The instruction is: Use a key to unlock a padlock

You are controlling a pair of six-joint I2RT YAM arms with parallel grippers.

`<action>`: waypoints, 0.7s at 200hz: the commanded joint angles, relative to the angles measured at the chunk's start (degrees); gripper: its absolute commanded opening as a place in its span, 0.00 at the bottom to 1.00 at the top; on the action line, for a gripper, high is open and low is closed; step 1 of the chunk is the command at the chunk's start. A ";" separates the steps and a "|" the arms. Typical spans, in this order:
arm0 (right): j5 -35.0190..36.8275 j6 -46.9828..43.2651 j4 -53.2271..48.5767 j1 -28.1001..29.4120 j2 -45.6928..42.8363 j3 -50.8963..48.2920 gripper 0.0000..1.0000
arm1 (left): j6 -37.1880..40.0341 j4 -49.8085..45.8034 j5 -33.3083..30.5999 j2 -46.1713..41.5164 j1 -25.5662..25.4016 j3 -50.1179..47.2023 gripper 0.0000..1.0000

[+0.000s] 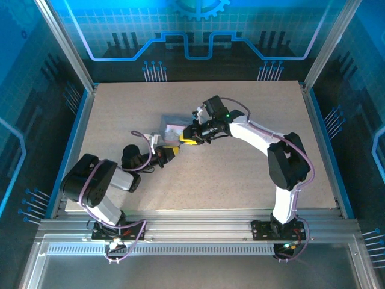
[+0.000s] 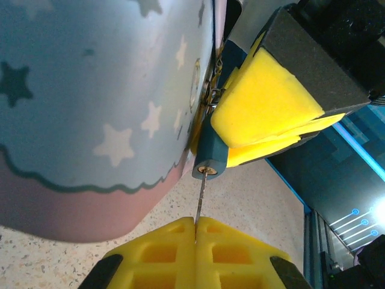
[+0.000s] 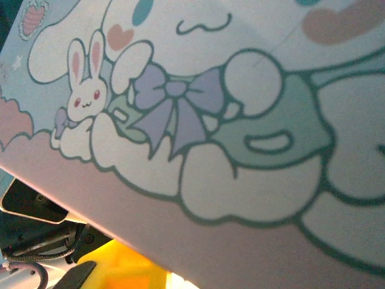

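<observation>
The small dark blue padlock [image 2: 207, 153] hangs at the edge of the cartoon-print tin [image 2: 90, 90], pinched between the yellow fingers [image 2: 264, 105] of my right gripper. The key [image 2: 201, 198] is a thin metal sliver. Its tip sits in the brass keyhole on the padlock's underside and its other end is clamped in my left gripper [image 2: 195, 232], which is shut on it. From above, the left gripper [image 1: 170, 152] and the right gripper [image 1: 187, 139] meet at the tin's [image 1: 172, 127] near corner. The tin's bunny print [image 3: 240, 120] lies close under the right wrist camera.
The speckled beige table [image 1: 240, 174] stretches around both arms, framed by aluminium rails and blue walls. The right arm [image 1: 283, 159] arches in from the right, and the left arm [image 1: 99, 180] lies low at the near left.
</observation>
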 commanded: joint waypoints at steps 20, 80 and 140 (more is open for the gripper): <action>-4.98 -4.59 -5.22 0.65 -1.69 2.23 0.00 | -1.95 3.71 -2.51 -2.29 -0.22 0.60 0.00; -3.03 -6.49 -9.56 0.59 -1.35 3.55 0.00 | -2.60 3.71 -1.11 -3.20 -0.22 0.48 0.00; -4.37 -4.44 -7.81 0.94 0.05 3.39 0.00 | -0.55 3.71 -2.85 -2.13 -1.30 -0.52 0.00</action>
